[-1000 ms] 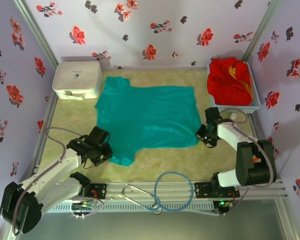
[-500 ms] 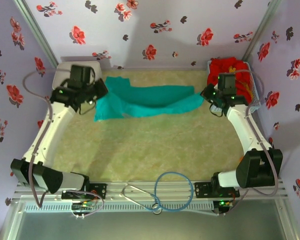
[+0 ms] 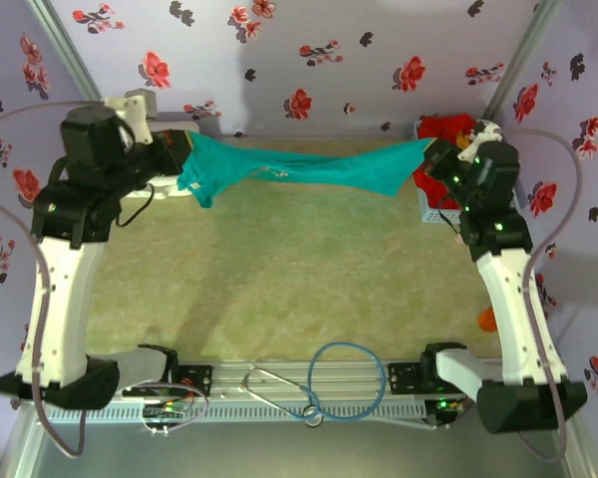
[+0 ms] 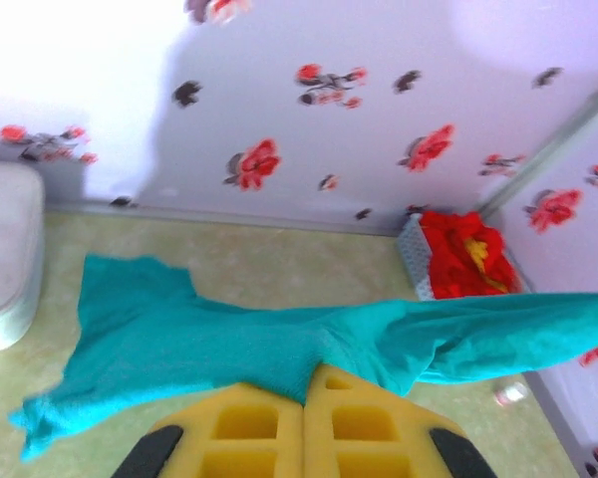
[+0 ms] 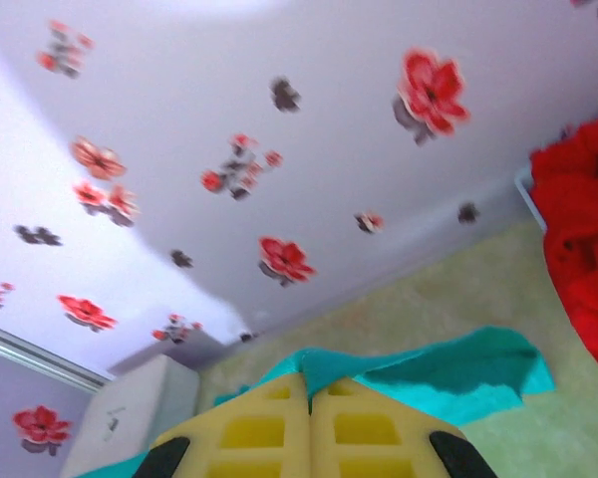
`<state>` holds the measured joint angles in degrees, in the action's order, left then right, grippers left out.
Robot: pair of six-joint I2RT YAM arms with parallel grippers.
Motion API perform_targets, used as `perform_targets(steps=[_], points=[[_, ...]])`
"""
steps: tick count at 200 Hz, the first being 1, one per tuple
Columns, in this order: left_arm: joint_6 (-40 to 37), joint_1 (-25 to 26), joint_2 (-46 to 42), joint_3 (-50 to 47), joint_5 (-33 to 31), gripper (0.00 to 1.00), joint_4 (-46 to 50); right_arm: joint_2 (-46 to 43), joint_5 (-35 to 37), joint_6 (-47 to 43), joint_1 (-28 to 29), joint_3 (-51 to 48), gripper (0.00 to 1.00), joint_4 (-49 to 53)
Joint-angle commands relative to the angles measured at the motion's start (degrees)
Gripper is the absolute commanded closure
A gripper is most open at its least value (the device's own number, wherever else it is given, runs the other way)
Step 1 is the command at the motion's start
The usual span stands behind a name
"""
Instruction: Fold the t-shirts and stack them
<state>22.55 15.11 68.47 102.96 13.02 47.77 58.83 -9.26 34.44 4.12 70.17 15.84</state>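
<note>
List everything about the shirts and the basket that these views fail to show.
- teal t-shirt: any print on it, top view; the cloth is stretched into a bunched band.
- red t-shirts: their count; one heap in the left wrist view, partly behind the right arm in the top view.
- white box: cut off by the left edge, left wrist view.
- small orange thing by the right arm, top view: too small to name.

The teal tee (image 3: 299, 169) was soft, matt knit cloth, and the red tees (image 4: 463, 251) looked the same. The box (image 4: 5, 259) was smooth white plastic with a slight sheen. The bench (image 3: 299, 299) was matt and mottled. The left end effector (image 4: 305, 383) and right end effector (image 5: 309, 393) had matt yellow plastic fingers.
</note>
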Motion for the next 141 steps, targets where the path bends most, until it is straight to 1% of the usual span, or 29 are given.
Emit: perform_targets(steps=[1, 19, 41, 61, 81, 94, 109, 128, 141], points=[[-5.67, 0.52, -5.6, -2.36, 6.31, 1.0, -3.38, -6.12, -0.28, -2.3, -0.16, -3.78, 1.0, -5.27], [-6.15, 0.53, -9.34, -3.87, 6.32, 1.0, -3.17, -12.06, -1.99, -2.61, -0.1, -7.21, 1.0, -7.47], [-5.46, 0.62, -12.76, -1.91, 6.32, 1.0, -1.27, -18.67, -3.8, -3.59, -0.08, -9.79, 1.0, -8.3], [-3.69, 0.67, -14.76, 1.02, 6.51, 1.0, 0.14, -24.34, -2.87, -4.91, -0.08, -10.33, 1.0, -5.54], [-0.59, 0.62, -14.82, 4.69, 6.33, 1.0, 1.81, -28.21, -1.53, -5.41, -0.08, -9.16, 1.0, -2.27], [2.93, 0.62, -14.34, 7.05, 4.14, 1.0, 2.22, -28.82, -0.1, -5.27, -0.08, -7.06, 1.0, 0.44], [5.63, 0.66, -13.79, 7.49, 3.08, 1.0, 0.61, -27.9, 2.08, -4.62, -0.08, -5.17, 1.0, 2.37], [5.29, 0.62, -12.01, 7.72, 0.28, 1.0, 0.7, -24.77, 6.19, -3.26, -0.08, -3.08, 1.0, 6.33], [5.1, 0.68, -10.4, 6.27, -3.98, 1.0, 2.07, -22.6, 9.77, -1.97, -0.08, -3.25, 1.0, 8.81]])
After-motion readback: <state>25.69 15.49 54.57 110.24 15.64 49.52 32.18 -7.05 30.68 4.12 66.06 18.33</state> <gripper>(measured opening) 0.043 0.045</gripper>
